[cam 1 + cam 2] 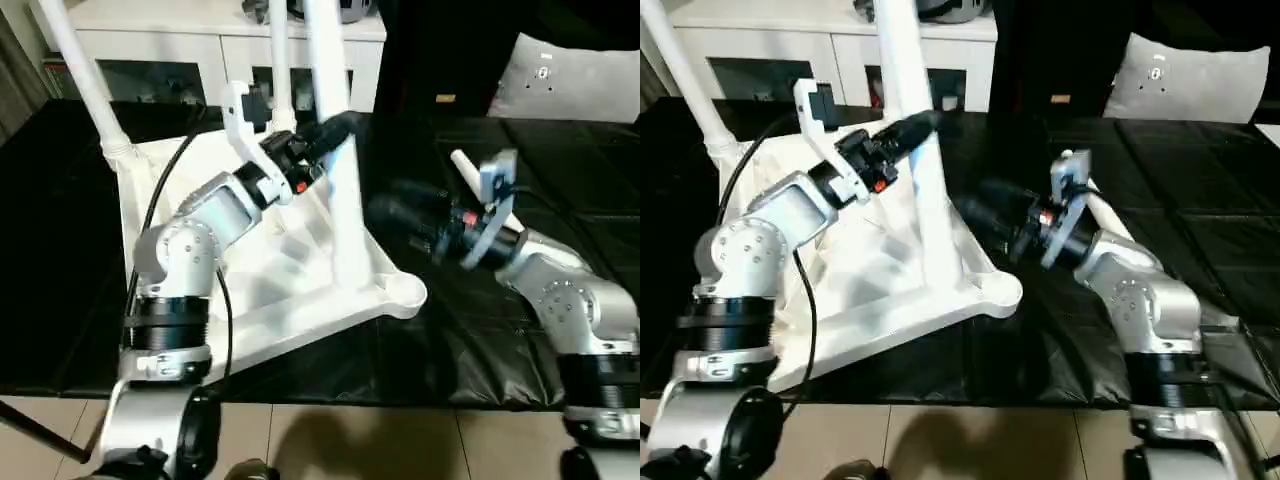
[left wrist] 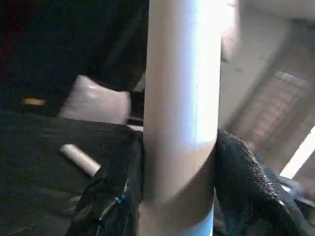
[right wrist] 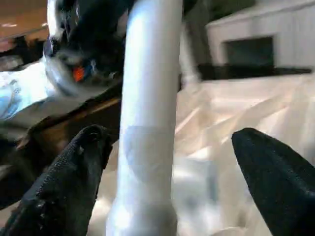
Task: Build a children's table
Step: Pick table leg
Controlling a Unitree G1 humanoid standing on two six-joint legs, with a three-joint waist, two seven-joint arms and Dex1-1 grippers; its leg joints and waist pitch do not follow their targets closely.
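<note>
The left gripper is closed around a white table leg that stands upright; in the left wrist view its black fingers press against both sides of the leg's round shaft. This held leg rises from the near-right part of the white table top, which lies upside down with its ribbed underside facing up on a black sheet.

The right gripper sits just to the right of the held leg, its jaws spread wide and not touching anything. In the right wrist view its two black fingertips stand well apart on either side of the leg, with clear gaps between them and the shaft.

Two more legs stand on the table top: one at the far-left corner, leaning away to the left from the held leg, and another behind the held leg. A rounded corner socket of the top lies just right of the held leg's base. A fourth leg lies loose on the black sheet, to the right of the held leg, beyond the right forearm.

Behind the table top stands a white cabinet with glass doors, and a grey cushion rests far to the right of the held leg.
</note>
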